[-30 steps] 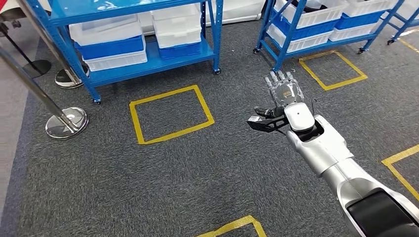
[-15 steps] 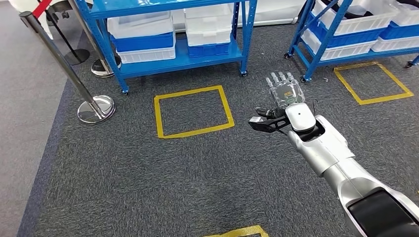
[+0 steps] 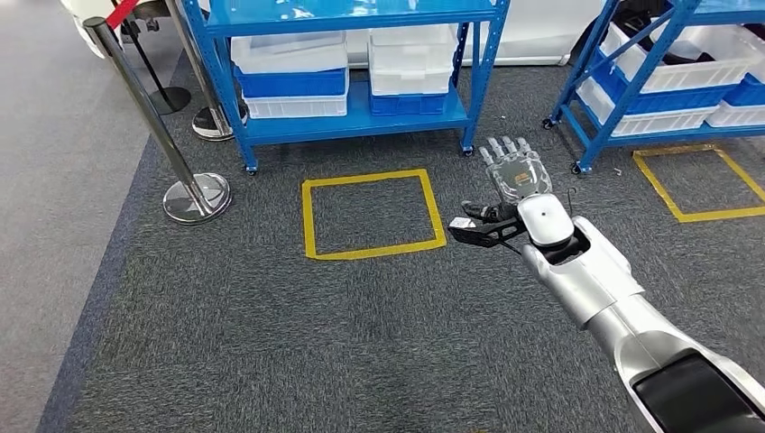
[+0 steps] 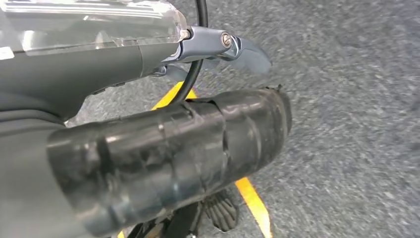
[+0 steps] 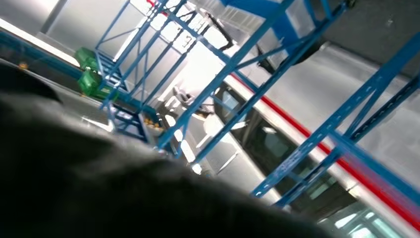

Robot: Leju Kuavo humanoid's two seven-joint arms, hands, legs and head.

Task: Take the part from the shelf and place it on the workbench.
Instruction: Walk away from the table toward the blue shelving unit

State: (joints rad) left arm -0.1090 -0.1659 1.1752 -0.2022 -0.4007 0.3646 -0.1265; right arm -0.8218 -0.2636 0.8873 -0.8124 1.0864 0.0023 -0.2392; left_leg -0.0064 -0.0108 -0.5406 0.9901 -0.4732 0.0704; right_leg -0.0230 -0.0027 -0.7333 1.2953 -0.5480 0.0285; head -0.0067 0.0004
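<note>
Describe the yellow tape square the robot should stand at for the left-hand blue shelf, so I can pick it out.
Find the blue metal shelf rack holding white and blue plastic bins. On the grey carpet just before it lies a complete yellow tape square. Unlike the other yellow square, this one has a chrome stanchion base beside it.

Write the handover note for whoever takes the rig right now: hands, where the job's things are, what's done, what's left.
Right hand: raised ahead of the body, fingers apart, holding nothing.
Left hand: hangs low over the carpet; it is open.
Blue shelf stands ahead with white and blue bins; no part can be made out from here.
Done: nothing picked.
Left: reach the shelf, take the part, carry it to the workbench.
</note>
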